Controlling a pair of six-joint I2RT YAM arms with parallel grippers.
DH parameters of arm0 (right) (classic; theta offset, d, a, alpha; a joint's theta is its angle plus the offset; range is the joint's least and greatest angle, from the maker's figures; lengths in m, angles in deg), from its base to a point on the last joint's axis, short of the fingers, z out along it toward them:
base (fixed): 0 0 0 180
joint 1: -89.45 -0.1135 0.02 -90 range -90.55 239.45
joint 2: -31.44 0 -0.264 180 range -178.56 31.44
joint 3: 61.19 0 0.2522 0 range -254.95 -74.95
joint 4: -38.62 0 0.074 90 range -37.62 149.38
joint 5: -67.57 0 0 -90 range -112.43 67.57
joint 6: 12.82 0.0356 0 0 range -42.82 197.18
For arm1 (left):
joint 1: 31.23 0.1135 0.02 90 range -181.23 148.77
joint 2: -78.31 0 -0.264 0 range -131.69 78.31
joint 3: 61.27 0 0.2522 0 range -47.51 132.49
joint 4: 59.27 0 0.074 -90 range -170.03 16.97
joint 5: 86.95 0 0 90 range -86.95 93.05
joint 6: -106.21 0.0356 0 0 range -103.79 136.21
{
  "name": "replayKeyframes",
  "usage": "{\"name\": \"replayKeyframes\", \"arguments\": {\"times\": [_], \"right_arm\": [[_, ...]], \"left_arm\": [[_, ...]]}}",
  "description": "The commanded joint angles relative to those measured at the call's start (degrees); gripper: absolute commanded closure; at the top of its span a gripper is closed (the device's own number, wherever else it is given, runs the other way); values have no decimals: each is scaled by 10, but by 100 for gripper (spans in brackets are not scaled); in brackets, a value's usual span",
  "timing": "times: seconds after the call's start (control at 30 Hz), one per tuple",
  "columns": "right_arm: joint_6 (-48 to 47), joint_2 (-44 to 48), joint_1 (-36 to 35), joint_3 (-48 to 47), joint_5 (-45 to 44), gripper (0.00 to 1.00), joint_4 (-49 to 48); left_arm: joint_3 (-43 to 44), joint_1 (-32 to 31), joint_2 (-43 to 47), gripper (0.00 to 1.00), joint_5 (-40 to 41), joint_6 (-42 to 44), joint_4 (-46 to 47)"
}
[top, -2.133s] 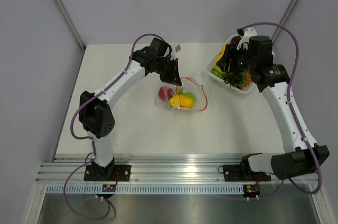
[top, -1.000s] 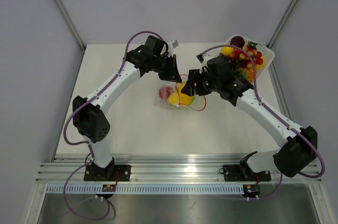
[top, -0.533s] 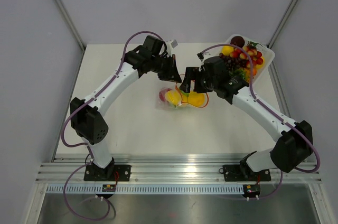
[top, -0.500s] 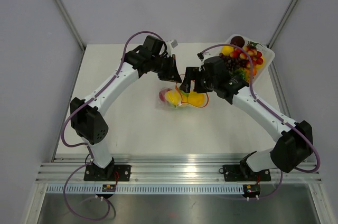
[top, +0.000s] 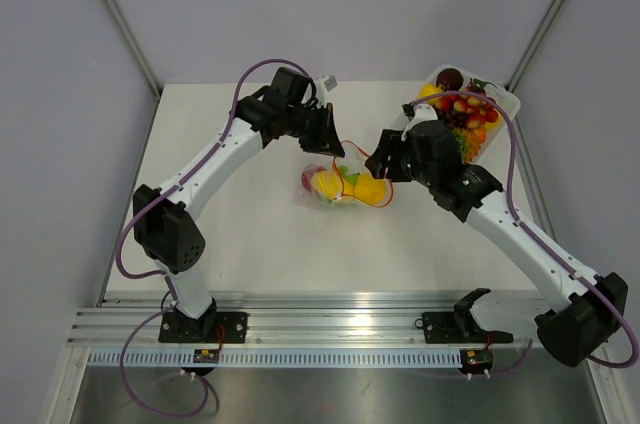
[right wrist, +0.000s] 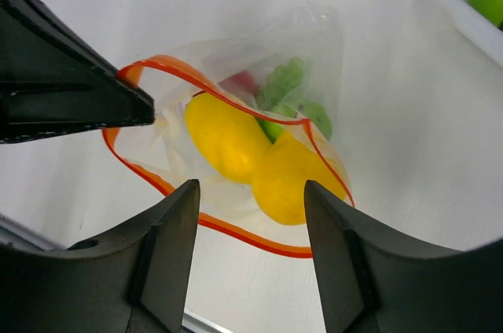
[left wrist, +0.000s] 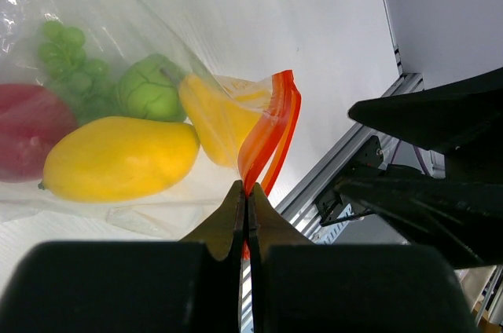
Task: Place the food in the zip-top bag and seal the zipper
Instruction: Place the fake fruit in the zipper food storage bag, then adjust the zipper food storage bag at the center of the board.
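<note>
2 roles split: left gripper (left wrist: 246,189) pinches the zipper (left wrist: 271,125), holding open the zip-top bag (top: 345,185) mid-worktop. Above it, right gripper (right wrist: 250,192) hangs spread and empty.

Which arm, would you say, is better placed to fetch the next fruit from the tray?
Right, I'd say. The right pincer is open and empty, nearer the tray; the left pincer is clamped on the zipper, holding the zip-top bag open.
</note>
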State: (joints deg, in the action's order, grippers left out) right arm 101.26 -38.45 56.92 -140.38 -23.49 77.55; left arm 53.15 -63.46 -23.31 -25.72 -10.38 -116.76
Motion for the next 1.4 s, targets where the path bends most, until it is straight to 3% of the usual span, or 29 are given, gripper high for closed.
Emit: {"name": "replayKeyframes", "arguments": {"times": [0.0, 0.13, 0.23, 0.5, 0.87, 0.97, 1.1, 1.37], "right_arm": [[19, 42, -4, 33, -89, 38, -14], [35, 37, -3, 59, -116, 37, 27], [60, 49, -3, 99, -103, 37, 4], [91, 56, 5, 159, -106, 54, -19], [97, 12, 15, 185, -66, 63, -63], [94, 13, 16, 184, -57, 75, -64], [85, 27, 15, 172, -53, 99, -66], [43, 28, 14, 28, -36, 100, -35]], "left_arm": [[6, 4, 15, 100, -23, -1, 27], [6, 4, 15, 100, -25, 0, 26], [6, 4, 18, 100, -23, 2, 24], [12, 4, 20, 100, -19, 5, 15], [11, 3, 26, 100, -21, -1, 18], [10, 4, 27, 100, -18, 0, 15], [8, 4, 27, 100, -20, 0, 15], [39, 9, 21, 100, -18, 11, -5]]}}
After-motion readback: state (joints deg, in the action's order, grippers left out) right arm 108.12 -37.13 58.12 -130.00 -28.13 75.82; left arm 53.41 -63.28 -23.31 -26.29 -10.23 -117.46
